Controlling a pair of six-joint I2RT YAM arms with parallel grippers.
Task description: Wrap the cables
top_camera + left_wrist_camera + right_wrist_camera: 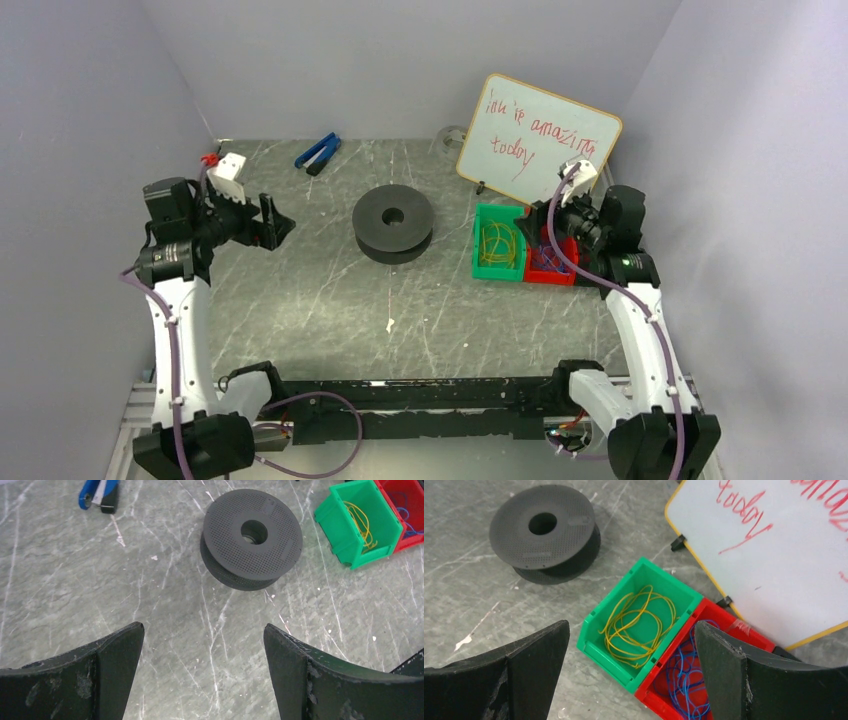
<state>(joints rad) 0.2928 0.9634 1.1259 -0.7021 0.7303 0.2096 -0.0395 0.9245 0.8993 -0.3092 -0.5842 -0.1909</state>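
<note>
The cables are thin yellow wire, coiled in loose loops inside a green bin; they also show in the top view and the left wrist view. A black spool lies flat at the table's middle. My right gripper hangs open above the green and red bins, nothing between its fingers. At the left of the table, well apart from the spool, my left gripper is open and empty.
A red bin with blue wires touches the green bin's right side. A whiteboard with red writing leans behind the bins. A blue and black tool lies at the back left. Grey walls close in on both sides.
</note>
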